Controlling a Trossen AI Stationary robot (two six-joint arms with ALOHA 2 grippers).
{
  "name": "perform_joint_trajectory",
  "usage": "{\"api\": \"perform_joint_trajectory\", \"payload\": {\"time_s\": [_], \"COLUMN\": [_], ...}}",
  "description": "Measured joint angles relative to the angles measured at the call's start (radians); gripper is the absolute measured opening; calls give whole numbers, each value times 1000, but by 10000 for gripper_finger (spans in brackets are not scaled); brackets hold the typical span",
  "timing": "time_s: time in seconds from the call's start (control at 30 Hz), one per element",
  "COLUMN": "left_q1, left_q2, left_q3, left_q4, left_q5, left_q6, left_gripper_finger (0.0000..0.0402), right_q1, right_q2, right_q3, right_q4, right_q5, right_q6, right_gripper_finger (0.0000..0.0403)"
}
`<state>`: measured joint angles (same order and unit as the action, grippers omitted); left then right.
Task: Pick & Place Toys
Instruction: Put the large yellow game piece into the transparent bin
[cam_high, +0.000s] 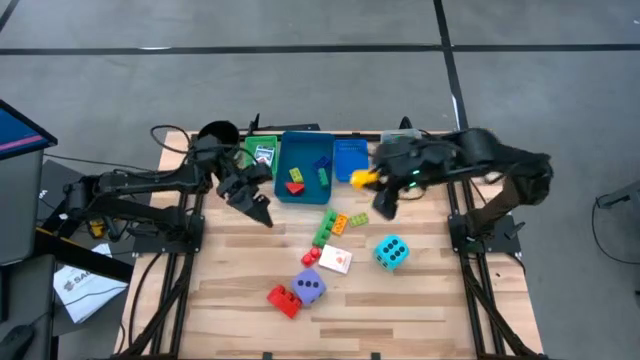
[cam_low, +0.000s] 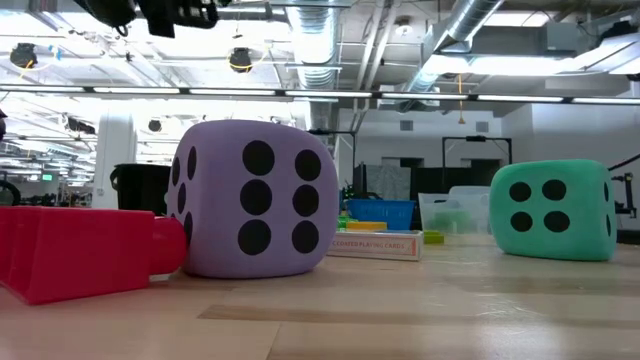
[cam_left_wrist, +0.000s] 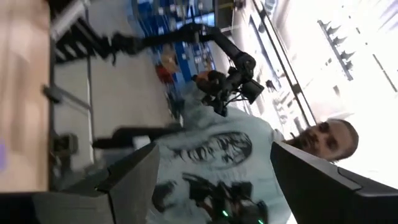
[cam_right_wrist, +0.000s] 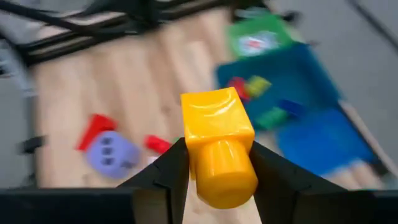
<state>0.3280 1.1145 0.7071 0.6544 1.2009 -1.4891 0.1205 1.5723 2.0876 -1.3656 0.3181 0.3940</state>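
Observation:
My right gripper (cam_high: 364, 180) is shut on a yellow brick (cam_right_wrist: 217, 146), held in the air just right of the blue trays. My left gripper (cam_high: 258, 208) is open and empty, above the table just left of the blue tray (cam_high: 283, 170); its wrist view (cam_left_wrist: 211, 186) looks out into the room. That tray holds red, green and blue bricks. On the table lie green, orange and yellow bricks (cam_high: 338, 225), a white card (cam_high: 336, 261), a teal dice (cam_high: 391, 252), a purple dice (cam_high: 310, 287) and a red brick (cam_high: 284, 298). My right gripper pinches the yellow brick between its two fingers, one on each of two opposite sides (cam_right_wrist: 188, 155). The brick's round stud end (cam_right_wrist: 225, 180) faces back toward the wrist. The brick is lifted clear of the table.
A second blue tray (cam_high: 350, 158) and a green tray (cam_high: 260, 153) holding a card stand at the far edge, with a black cup (cam_high: 218, 133) at the far left. A person (cam_left_wrist: 217, 149) stands off the near side of the table. The near left of the table is bare wood.

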Motion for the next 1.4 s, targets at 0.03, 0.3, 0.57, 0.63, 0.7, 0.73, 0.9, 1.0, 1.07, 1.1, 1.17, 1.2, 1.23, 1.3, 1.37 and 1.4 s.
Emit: {"api": "perform_joint_trajectory", "payload": {"time_s": [0.03, 0.3, 0.57, 0.63, 0.7, 0.73, 0.9, 1.0, 1.07, 1.1, 1.17, 1.2, 1.23, 1.3, 1.37, 1.4], "left_q1": [16, 129, 222, 237, 249, 253, 258, 258, 258, 258, 258, 258, 258, 258, 258, 258], "left_q2": [0, -1, -1, -1, -1, -1, 0, 0, 0, 0, 0, 0, 0, 0, 0, 0], "left_q3": [0, 0, 0, 0, 0, 0, 0, 0, 0, 0, 0, 0, 0, 0, 0, 0], "left_q4": [1, 224, 391, 390, 390, 389, 358, 319, 284, 269, 241, 231, 222, 196, 180, 176], "left_q5": [1, 5, -176, -252, -332, -374, -546, -619, -662, -688, -742, -764, -786, -816, -828, -829], "left_q6": [24, 61, 153, 199, 235, 255, 388, 494, 550, 569, 574, 574, 575, 576, 577, 577], "left_gripper_finger": [301, 301, 301, 301, 301, 301, 301, 301, 301, 301, 301, 301, 301, 301, 301, 301], "right_q1": [-1, 0, -76, -108, -137, -152, -235, -318, -392, -429, -499, -532, -560, -615, -670, -697], "right_q2": [-18, -164, -323, -363, -397, -412, -480, -499, -505, -508, -508, -505, -504, -504, -504, -504], "right_q3": [0, -26, -300, -401, -501, -551, -782, -912, -997, -1037, -1107, -1136, -1158, -1188, -1203, -1207], "right_q4": [-40, -191, -194, -190, -172, -148, 92, 211, 278, 313, 387, 418, 450, 518, 549, 553], "right_q5": [34, 261, 363, 361, 361, 361, 309, 269, 214, 179, 112, 88, 68, 34, 0, -12], "right_q6": [21, 191, 406, 466, 517, 536, 511, 455, 421, 401, 354, 331, 308, 274, 246, 235], "right_gripper_finger": [138, 137, 139, 139, 140, 140, 140, 140, 141, 141, 141, 141, 141, 141, 141, 141]}}
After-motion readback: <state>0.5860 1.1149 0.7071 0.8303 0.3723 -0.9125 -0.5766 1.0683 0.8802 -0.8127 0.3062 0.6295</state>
